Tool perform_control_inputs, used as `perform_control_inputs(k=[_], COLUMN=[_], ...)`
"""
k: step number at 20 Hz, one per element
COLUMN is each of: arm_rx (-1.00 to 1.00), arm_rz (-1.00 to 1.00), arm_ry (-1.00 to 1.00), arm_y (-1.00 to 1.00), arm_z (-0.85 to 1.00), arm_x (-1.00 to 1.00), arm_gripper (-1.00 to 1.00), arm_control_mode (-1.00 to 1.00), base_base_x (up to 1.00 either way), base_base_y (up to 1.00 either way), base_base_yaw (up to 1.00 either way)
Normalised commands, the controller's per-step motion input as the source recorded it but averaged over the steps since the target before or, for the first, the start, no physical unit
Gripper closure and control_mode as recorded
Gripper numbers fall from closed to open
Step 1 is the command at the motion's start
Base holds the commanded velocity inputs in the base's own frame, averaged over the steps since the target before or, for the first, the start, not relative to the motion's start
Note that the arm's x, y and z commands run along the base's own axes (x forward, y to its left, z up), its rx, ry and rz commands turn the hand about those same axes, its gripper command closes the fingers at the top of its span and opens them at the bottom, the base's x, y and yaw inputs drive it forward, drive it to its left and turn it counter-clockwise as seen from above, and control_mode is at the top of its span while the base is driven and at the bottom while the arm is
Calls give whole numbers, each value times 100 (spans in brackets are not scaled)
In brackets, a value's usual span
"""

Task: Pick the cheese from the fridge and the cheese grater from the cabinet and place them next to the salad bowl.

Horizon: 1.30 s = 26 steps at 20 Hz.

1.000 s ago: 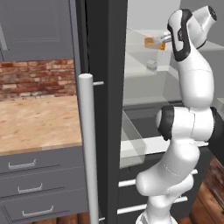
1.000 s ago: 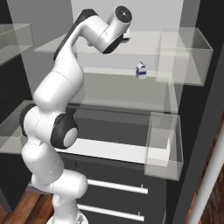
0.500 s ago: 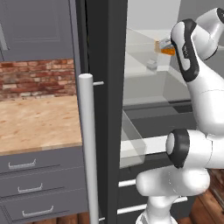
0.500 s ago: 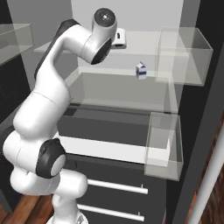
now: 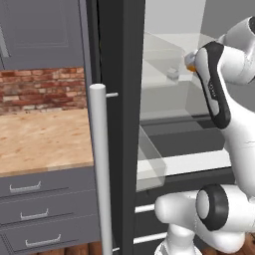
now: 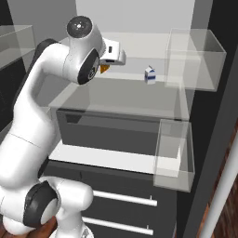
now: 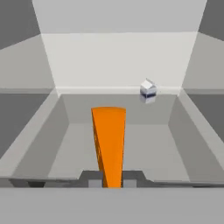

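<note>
1. Inside the open fridge (image 6: 204,139), my arm works at the upper shelf; the wooden counter (image 5: 45,142) lies to the left.
2. My pincer (image 7: 109,181) is clenched on the cheese (image 7: 109,144), lifted clear of the shelf; a small milk carton (image 6: 149,74) stands farther back.
3. Step in hand: pulling the cheese out. Next, I judge, comes backing clear of the door and carrying it to the salad bowl.
4. Since a second ago, my arm has drawn back toward the cameras.
</note>
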Motion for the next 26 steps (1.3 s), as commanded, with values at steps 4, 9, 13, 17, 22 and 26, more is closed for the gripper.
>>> perform_control_inputs(k=[4, 9, 13, 17, 22, 26], arm_rx=[7, 12, 3, 9, 6, 7], arm_rz=[-4, -4, 0, 0, 0, -1], arm_ry=[4, 3, 1, 8, 5, 0], arm_y=[-7, -5, 2, 3, 13, 13], arm_z=[-20, -38, -71, -66, -54, -37], arm_x=[-87, -83, -64, -44, -30, -20], arm_gripper=[100, 100, 100, 100, 100, 100], arm_control_mode=[-100, -100, -100, -100, -100, -100], base_base_x=[0, 0, 0, 0, 0, 0], base_base_y=[0, 0, 0, 0, 0, 0], base_base_yaw=[0, 0, 0, 0, 0, 0])
